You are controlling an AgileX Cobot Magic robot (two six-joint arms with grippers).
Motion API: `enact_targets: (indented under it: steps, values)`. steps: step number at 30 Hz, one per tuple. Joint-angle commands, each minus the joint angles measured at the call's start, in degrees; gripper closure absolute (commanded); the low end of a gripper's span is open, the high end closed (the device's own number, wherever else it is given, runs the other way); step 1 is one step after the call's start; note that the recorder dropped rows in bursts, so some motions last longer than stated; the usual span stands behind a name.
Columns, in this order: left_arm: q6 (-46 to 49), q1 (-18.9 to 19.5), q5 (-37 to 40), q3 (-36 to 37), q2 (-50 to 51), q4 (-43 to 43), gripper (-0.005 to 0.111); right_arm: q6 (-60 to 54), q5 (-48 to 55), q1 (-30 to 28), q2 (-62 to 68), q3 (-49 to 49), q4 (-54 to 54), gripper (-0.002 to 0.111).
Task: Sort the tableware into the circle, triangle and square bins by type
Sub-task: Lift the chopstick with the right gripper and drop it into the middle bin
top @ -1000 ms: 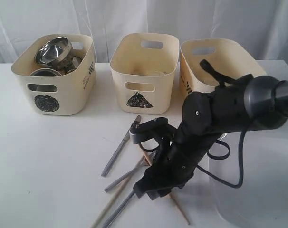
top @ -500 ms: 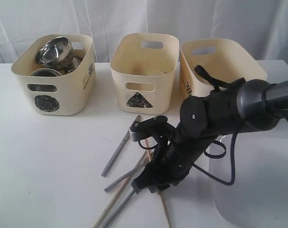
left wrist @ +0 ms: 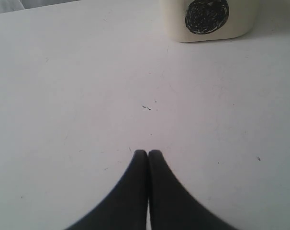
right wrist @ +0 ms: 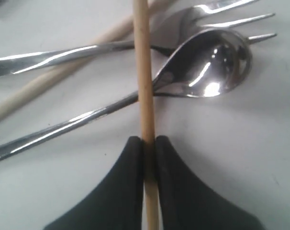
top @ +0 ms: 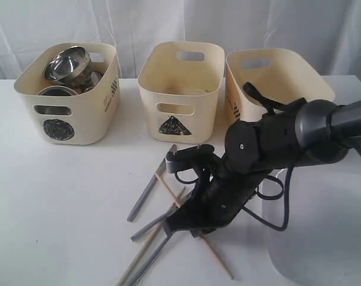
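My right gripper [right wrist: 148,143] is shut on a wooden chopstick [right wrist: 142,72], low over the table in front of the triangle bin [top: 180,89]. The held chopstick [top: 168,190] slants across the steel spoon [right wrist: 207,62] and fork [right wrist: 221,19]. A second chopstick [top: 136,262] and the knife [top: 151,185] lie beside them. The circle bin [top: 67,101] holds steel bowls [top: 66,64]. A third like bin [top: 270,77] stands at the right, its front mark hidden. My left gripper [left wrist: 148,153] is shut and empty over bare table, near the circle bin [left wrist: 207,19].
A large white plate [top: 323,238] lies at the front right, just beside my right arm. The right arm's cable loops above the table next to the plate. White curtains hang behind the bins.
My right gripper has shut on the chopstick. The chopstick has swung round, its far end now pointing toward the knife. The left gripper has not moved.
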Motion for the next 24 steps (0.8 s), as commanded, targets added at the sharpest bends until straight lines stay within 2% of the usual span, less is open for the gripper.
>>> enact_targets:
  steps: [1,9,11,12,13,14,15,16,19,22,24]
  values:
    - [-0.06,-0.04,-0.07,0.2,-0.24,-0.65,0.107,0.38,2.04,0.11,-3.78,-3.11,0.28,0.108]
    - [-0.06,-0.04,-0.07,0.2,-0.24,-0.65,0.107,0.38,9.11,0.11,-12.99,-12.97,1.57,0.108]
    - [-0.06,-0.04,-0.07,0.2,-0.24,-0.65,0.107,0.38,4.31,0.11,-15.28,-16.07,1.57,0.108]
    - [-0.06,-0.04,-0.07,0.2,-0.24,-0.65,0.107,0.25,-5.37,0.11,-15.69,-17.12,1.09,0.108]
    - [-0.06,-0.04,-0.07,0.2,-0.24,-0.65,0.107,0.25,-10.2,0.11,-15.69,-17.12,0.94,0.108]
    - [-0.06,-0.04,-0.07,0.2,-0.24,-0.65,0.107,0.25,-22.0,0.11,-14.56,-17.12,0.94,0.108]
    - [-0.06,-0.04,-0.07,0.2,-0.24,-0.65,0.107,0.25,-27.63,0.11,-13.85,-17.12,0.94,0.108]
    - [-0.06,-0.04,-0.07,0.2,-0.24,-0.65,0.107,0.25,-38.74,0.11,-11.57,-17.12,0.94,0.108]
    - [-0.06,-0.04,-0.07,0.2,-0.24,-0.65,0.107,0.25,-58.92,0.11,-5.42,-17.12,1.8,0.108]
    - [-0.06,-0.04,-0.07,0.2,-0.24,-0.65,0.107,-2.31,-70.2,-0.17,1.26,-17.38,1.8,0.108]
    - [-0.06,-0.04,-0.07,0.2,-0.24,-0.65,0.107,-3.81,-72.29,-1.26,5.05,-18.37,2.13,0.108]
